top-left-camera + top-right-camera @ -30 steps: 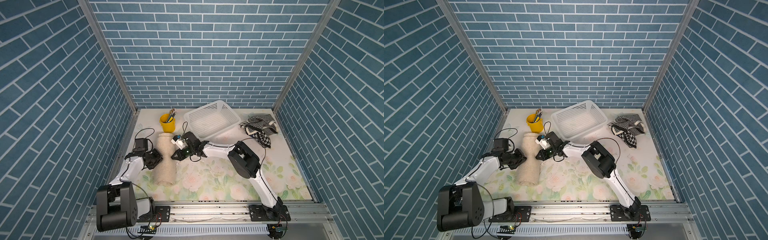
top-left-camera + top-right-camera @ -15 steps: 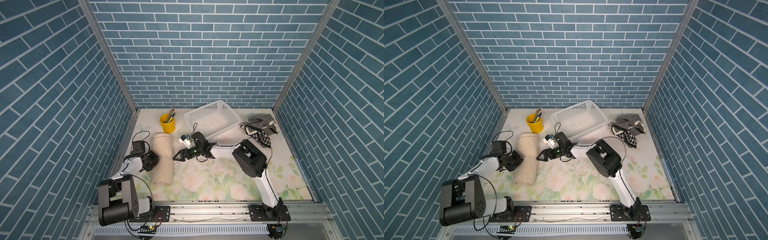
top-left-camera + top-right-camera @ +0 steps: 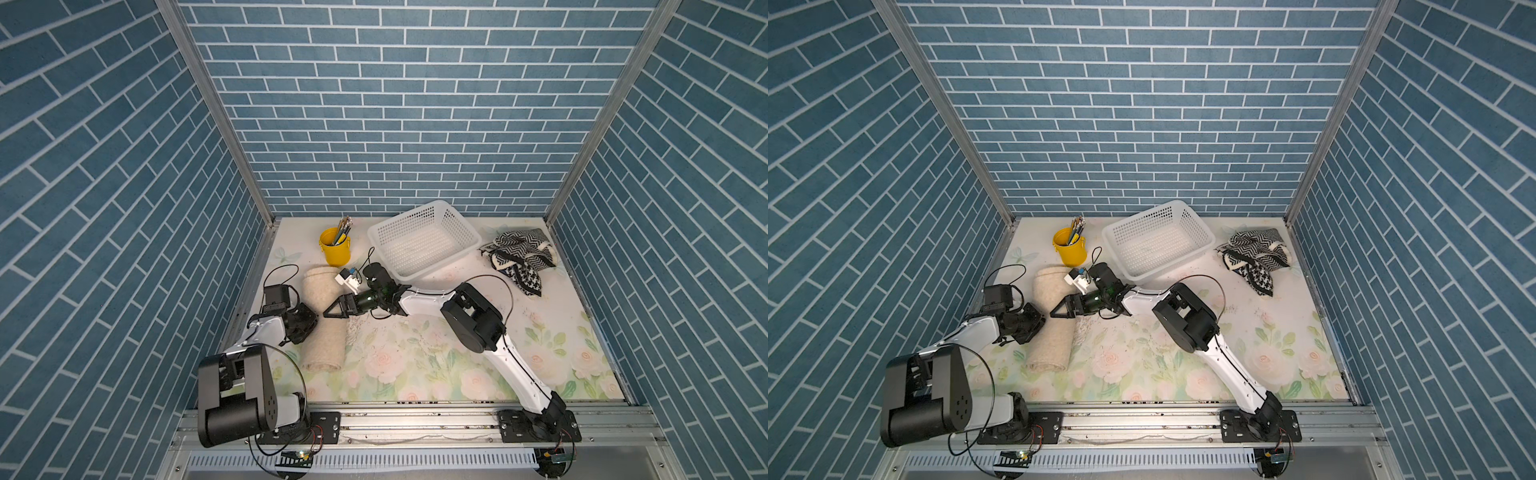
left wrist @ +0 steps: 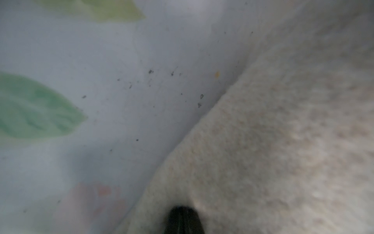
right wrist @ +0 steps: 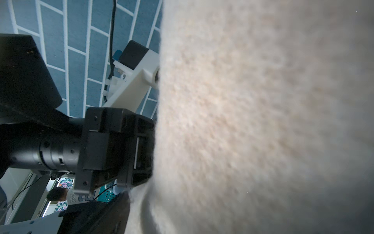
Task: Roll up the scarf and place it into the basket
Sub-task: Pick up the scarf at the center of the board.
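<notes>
Two hands, both low on the counter, one on either side of the single scarf.

Left hand: closed narrow, tip set against the left flank of the scarf about mid-length. In the left wrist view, one dark fingertip on the cream cloth at its edge with the counter. Any pinch on the cloth: cannot be told.

Right hand: spread wide, empty, jaws forming an open V against the right flank of the roll, opposite the left hand. In the right wrist view, cream cloth filling most of the frame, with the left hand just beyond it.

One scarf: cream, rolled into a long cylinder, flat on the counter near the left wall, long axis running front to back, between the two hands and outside the basket.

One basket: white, perforated, at the back centre, right of the roll's far end, apart from the roll.

One yellow bucket: upright, behind the roll's far end, left of the basket, holding several thin sticks, number unclear.

One black-and-white patterned cloth: crumpled, at the back right, well apart from both hands.
</notes>
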### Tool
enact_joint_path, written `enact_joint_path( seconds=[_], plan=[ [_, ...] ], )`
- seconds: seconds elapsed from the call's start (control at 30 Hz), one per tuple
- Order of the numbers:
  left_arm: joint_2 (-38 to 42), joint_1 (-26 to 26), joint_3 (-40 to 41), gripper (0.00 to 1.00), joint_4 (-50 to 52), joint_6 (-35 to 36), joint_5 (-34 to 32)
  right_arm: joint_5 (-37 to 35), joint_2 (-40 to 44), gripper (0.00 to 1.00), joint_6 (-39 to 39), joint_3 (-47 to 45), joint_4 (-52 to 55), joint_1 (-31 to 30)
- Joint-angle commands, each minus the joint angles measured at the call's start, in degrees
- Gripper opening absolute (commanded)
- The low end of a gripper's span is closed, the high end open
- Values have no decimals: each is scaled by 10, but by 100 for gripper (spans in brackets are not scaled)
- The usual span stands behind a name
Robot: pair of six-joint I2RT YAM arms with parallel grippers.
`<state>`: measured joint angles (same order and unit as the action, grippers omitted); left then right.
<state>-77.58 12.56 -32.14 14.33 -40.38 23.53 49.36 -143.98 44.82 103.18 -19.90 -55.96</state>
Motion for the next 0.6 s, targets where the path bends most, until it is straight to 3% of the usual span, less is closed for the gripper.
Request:
enact_joint_path(
  seconds=[0.0,0.13,0.2,0.27,0.37,0.4,0.57],
  plan=[
    [-30,-2,44,6,28,-3,1,8,-46,99,24,39,39,-16],
    [-30,-2,50,6,19,-6,10,7,-93,97,43,102,56,-31],
    [-28,-2,49,6,19,-4,10,12,-110,76,45,130,69,-38],
    [-27,-2,50,6,18,-4,11,11,-116,44,43,142,80,-41],
    [-28,-2,49,6,16,-4,13,5,-112,6,39,135,85,-42],
    [-28,-3,49,6,15,-2,14,3,-108,0,37,132,85,-41],
    [-10,-2,44,5,21,1,32,-14,-66,0,11,91,77,-35]
  ],
)
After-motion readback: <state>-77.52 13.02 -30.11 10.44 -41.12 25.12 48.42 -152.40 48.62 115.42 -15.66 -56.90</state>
